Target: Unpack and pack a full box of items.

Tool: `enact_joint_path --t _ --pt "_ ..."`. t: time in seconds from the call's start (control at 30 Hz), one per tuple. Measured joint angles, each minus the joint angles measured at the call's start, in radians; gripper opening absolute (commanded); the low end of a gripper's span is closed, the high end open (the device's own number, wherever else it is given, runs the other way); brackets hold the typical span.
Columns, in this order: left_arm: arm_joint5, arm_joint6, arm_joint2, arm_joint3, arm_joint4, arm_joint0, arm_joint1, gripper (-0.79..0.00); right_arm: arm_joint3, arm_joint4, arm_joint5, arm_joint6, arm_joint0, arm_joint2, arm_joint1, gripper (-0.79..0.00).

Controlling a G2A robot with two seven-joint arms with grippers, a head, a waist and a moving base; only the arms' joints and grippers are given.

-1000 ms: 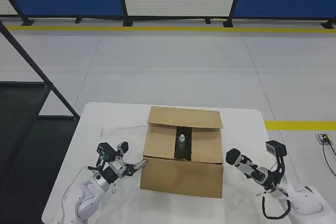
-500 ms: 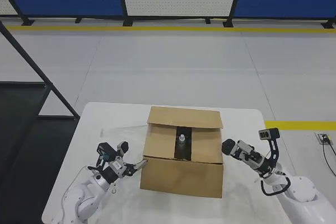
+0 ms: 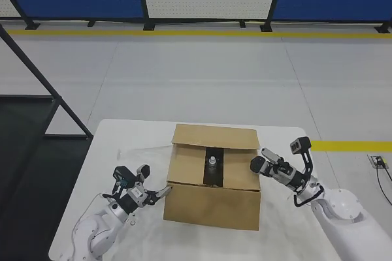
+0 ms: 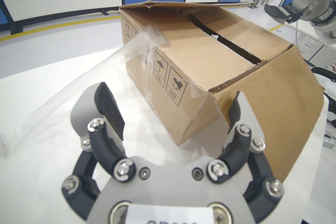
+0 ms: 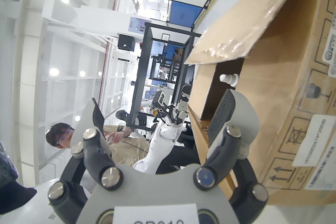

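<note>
A brown cardboard box [image 3: 215,186] stands in the middle of the white table [image 3: 281,140]. Its top flaps are nearly shut, leaving a dark slot where a white-capped bottle [image 3: 212,163] shows. My left gripper [image 3: 162,193] is open at the box's near left corner [image 4: 210,93], one finger on each side of that corner. My right gripper [image 3: 256,163] is open at the box's upper right edge, with one finger [image 5: 225,114] against the flap edge [image 5: 199,117]. The bottle cap [image 5: 229,78] peeks from under the raised flap.
A strip of clear packing tape [image 4: 86,72] hangs off the box's left side and trails across the table. A black metal frame [image 3: 32,85] stands left of the table. The table's far edge runs close behind the box.
My right arm has swung in from the table's right side to the box's upper right edge. The left arm and the box have kept still.
</note>
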Motion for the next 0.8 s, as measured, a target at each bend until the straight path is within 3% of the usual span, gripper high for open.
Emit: enact_joint_path --t 0.13,0.3,0.53,0.7,0.8 --pt "0.000 0.000 0.000 0.000 0.000 0.000 0.000 0.000 0.048 -0.020 0.059 -0.006 0.072 -0.039 -0.018 0.000" --pt "0.000 0.000 0.000 0.000 0.000 0.000 0.000 0.000 0.115 -0.014 0.042 -0.027 0.143 -0.081 -0.044 0.000" --pt "0.000 0.000 0.000 0.000 0.000 0.000 0.000 0.000 0.206 0.041 0.030 -0.150 0.255 -0.150 -0.101 0.000" --pt "0.000 0.000 0.000 0.000 0.000 0.000 0.000 0.000 0.277 -0.037 -0.001 -0.347 0.336 -0.221 -0.149 0.000" --pt "0.000 0.000 0.000 0.000 0.000 0.000 0.000 0.000 0.337 0.001 -0.041 -0.354 0.372 -0.249 -0.177 0.000"
